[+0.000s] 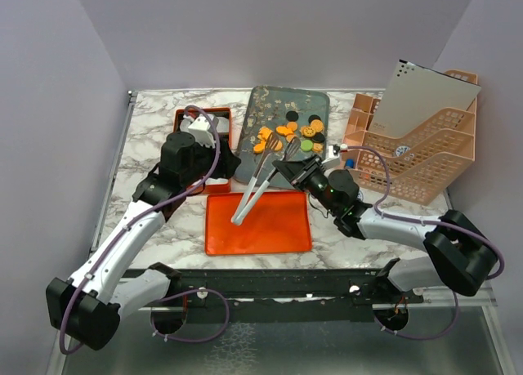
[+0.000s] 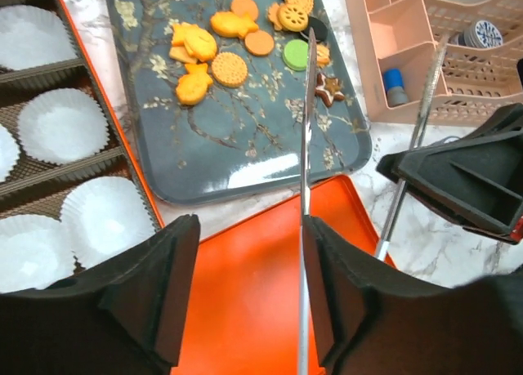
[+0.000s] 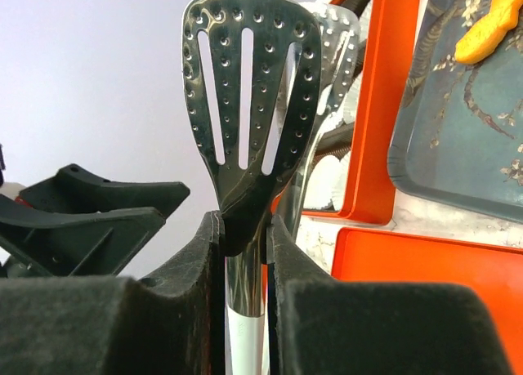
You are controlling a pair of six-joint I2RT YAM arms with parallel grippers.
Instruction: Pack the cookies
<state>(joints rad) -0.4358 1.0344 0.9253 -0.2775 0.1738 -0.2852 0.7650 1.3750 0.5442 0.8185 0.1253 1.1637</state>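
The cookies (image 1: 290, 134) lie in a loose heap on the far half of a dark floral tray (image 1: 278, 105): mostly orange discs (image 2: 229, 67), a few black, one green (image 2: 295, 54) and a brown star (image 2: 330, 87). Metal tongs (image 1: 257, 187) with slotted heads (image 3: 245, 89) slant over the tray's near edge. My right gripper (image 3: 245, 224) is shut on the tongs just below the heads. My left gripper (image 2: 249, 228) is open above the orange box's right edge, clear of the tongs. In the top view its fingers are hard to make out.
An orange box (image 1: 208, 130) with white paper liners (image 2: 61, 122) stands left of the tray. The flat orange lid (image 1: 257, 224) lies in front of it. A pink mesh organiser (image 1: 417, 146) holding a spiral notebook (image 1: 425, 97) stands at the right.
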